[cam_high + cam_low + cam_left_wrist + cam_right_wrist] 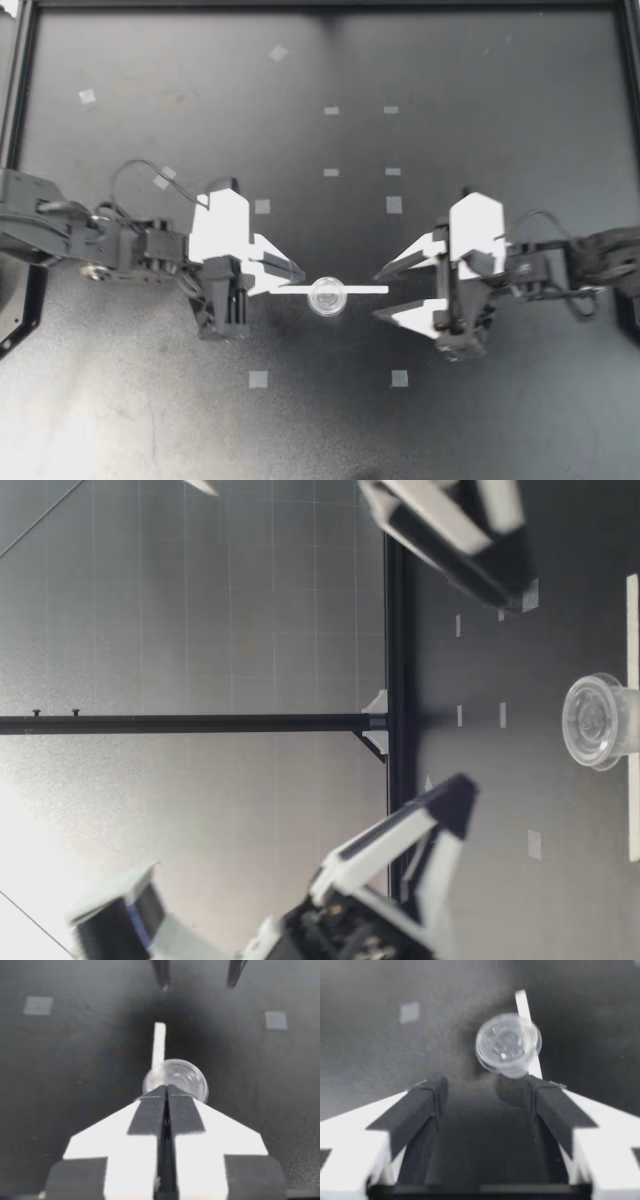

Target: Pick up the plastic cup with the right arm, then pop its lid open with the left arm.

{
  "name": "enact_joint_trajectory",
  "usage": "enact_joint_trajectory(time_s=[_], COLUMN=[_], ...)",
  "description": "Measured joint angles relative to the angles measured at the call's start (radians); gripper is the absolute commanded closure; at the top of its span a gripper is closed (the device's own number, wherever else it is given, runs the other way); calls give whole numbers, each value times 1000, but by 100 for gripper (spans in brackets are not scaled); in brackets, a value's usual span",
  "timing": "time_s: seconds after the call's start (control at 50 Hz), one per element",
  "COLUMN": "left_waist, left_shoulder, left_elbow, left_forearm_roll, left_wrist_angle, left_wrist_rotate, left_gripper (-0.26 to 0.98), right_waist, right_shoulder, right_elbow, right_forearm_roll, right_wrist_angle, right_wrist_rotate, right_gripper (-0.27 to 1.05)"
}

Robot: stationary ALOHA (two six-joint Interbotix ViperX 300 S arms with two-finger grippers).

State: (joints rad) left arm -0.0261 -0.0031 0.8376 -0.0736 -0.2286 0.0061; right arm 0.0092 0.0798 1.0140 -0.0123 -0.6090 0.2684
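1. My left gripper [300, 279]: fingers pressed together, tips above and just short of a small clear round plastic cup [328, 296]. The left wrist view shows the pads [150, 1110] flush, with nothing visible between them.
2. The cup sits mid-table over a thin flat white strip [365, 290], roughly at the strip's middle and between the 2 grippers.
3. The strip runs along the line from the left gripper to my right gripper [377, 295]. Its left end lies under the raised fingertips, not pinched by them.
4. Right gripper: fingers spread wide, holding nothing. The strip's right end lies at the gap between the tips, close to 1 finger; contact unclear.
5. My read: the 2 grippers face each other along the strip, so the cup is boxed in from both ends, while the open side leaves it room.
6. On the black table [480, 100], the grey tape squares [259, 379] flank the spot, well apart from everything.
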Motion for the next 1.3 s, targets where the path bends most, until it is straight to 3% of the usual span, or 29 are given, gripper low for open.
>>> enact_joint_trajectory(time_s=[0.26,1.3], left_waist=[-40,-15], left_shoulder=[91,158], left_elbow=[-40,-31], left_forearm_roll=[2,2], left_wrist_angle=[-12,-61], left_wrist_rotate=[0,34], left_gripper=[75,75], right_waist=[0,0], right_shoulder=[133,267], right_elbow=[-77,-189], right_forearm_roll=[-2,0], right_wrist_angle=[0,-2], right_wrist_rotate=[14,5], right_gripper=[12,12])
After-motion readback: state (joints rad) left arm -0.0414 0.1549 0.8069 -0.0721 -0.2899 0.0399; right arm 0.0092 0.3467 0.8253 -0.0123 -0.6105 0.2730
